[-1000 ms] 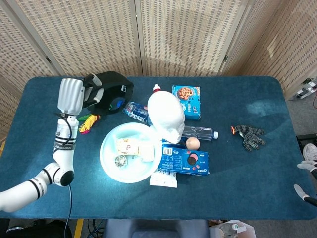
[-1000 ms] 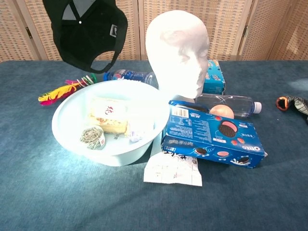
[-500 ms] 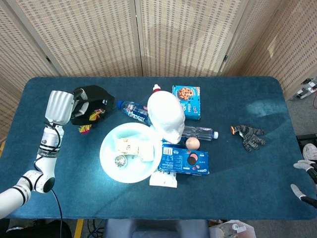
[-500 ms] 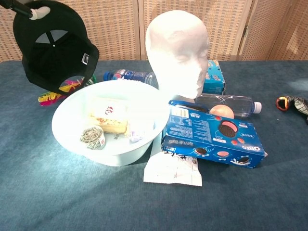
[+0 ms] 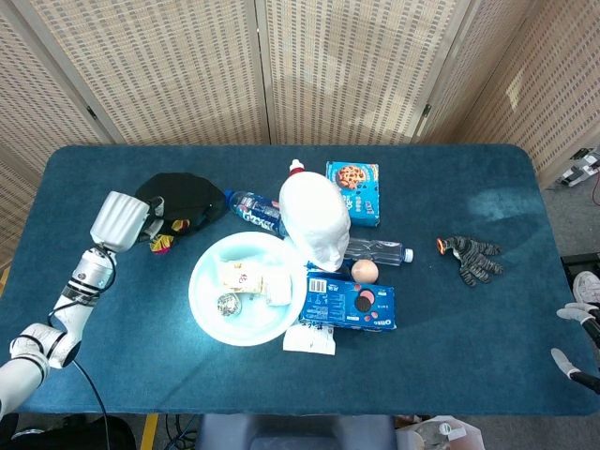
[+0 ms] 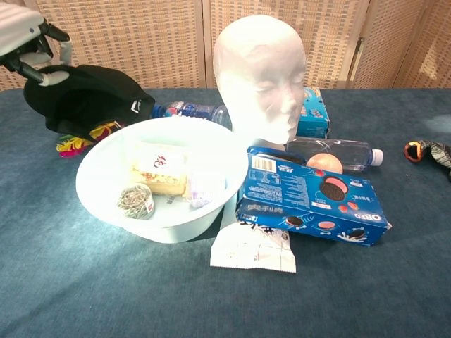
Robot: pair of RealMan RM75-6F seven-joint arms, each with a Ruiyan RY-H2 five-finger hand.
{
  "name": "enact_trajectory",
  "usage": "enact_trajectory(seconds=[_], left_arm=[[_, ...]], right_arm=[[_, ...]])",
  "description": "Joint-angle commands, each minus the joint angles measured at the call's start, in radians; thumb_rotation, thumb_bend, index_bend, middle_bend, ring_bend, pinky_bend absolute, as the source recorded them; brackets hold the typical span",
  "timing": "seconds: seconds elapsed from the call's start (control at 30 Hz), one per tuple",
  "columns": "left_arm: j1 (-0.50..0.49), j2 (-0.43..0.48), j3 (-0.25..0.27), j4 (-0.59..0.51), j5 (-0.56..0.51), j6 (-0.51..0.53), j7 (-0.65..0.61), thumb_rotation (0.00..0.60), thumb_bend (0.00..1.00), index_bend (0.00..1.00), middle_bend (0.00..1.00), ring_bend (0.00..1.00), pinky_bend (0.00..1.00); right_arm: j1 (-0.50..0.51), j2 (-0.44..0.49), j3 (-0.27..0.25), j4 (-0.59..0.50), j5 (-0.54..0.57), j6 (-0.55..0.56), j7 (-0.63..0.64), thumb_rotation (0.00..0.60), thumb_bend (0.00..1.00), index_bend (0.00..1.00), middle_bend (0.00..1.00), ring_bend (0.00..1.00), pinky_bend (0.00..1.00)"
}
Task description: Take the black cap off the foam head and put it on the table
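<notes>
The black cap (image 5: 184,194) lies low at the table's left rear, over a bunch of coloured feathers (image 5: 161,243). My left hand (image 5: 123,218) is at its left edge and grips the rim; in the chest view the hand (image 6: 32,42) sits top left with its fingers on the cap (image 6: 89,100). The white foam head (image 5: 315,221) stands bare in the middle of the table, also in the chest view (image 6: 261,70). Only the fingers of my right hand (image 5: 577,339) show at the far right edge, apart and holding nothing.
A white bowl (image 5: 208,298) with small items sits just right of the cap. Around the foam head lie a water bottle (image 5: 255,210), a cookie box (image 5: 353,191), an Oreo box (image 5: 350,303), a peach (image 5: 365,271) and a clear bottle (image 5: 380,250). Gloves (image 5: 473,257) lie to the right.
My left hand has carried the cap leftward and down, from hanging in the air to lying low over the feathers. The right hand has barely moved.
</notes>
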Motion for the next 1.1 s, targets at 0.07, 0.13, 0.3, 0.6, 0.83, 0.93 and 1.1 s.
enact_trajectory(seconds=[0.07,0.13,0.3,0.6,0.83,0.93,1.1], left_arm=[[0.019,-0.007,0.040,0.039,0.014,-0.053,-0.036,0.600,0.36,0.59,1.00,1.00,1.00],[0.029,0.000,0.054,0.044,0.014,-0.075,-0.024,0.600,0.36,0.59,1.00,1.00,1.00],[0.051,0.030,0.071,0.013,-0.003,-0.136,0.006,0.600,0.36,0.59,0.99,1.00,1.00],[0.083,0.181,0.028,-0.312,-0.212,-0.362,0.381,0.600,0.32,0.04,0.67,0.80,1.00],[0.109,0.282,-0.028,-0.604,-0.496,-0.368,0.710,0.600,0.23,0.00,0.29,0.48,0.90],[0.112,0.316,-0.034,-0.703,-0.596,-0.348,0.788,0.600,0.19,0.00,0.17,0.35,0.73],[0.100,0.352,-0.026,-0.803,-0.721,-0.329,0.885,0.600,0.15,0.00,0.01,0.14,0.39]], right_arm=[[0.001,-0.001,0.000,0.000,0.001,-0.002,-0.001,0.600,0.24,0.35,0.31,0.22,0.30],[0.002,-0.001,-0.001,-0.001,0.002,-0.005,-0.002,0.600,0.24,0.35,0.31,0.22,0.30],[0.005,-0.001,0.000,-0.002,0.001,-0.007,-0.004,0.600,0.24,0.35,0.31,0.22,0.30],[0.015,-0.004,0.002,-0.006,0.004,-0.022,-0.012,0.600,0.24,0.35,0.32,0.22,0.30],[0.017,-0.003,0.003,-0.010,0.004,-0.022,-0.017,0.600,0.24,0.34,0.31,0.22,0.30],[0.018,-0.002,0.003,-0.012,0.005,-0.024,-0.018,0.600,0.24,0.34,0.31,0.22,0.30],[0.022,-0.004,0.003,-0.010,0.001,-0.025,-0.015,0.600,0.24,0.35,0.31,0.22,0.30]])
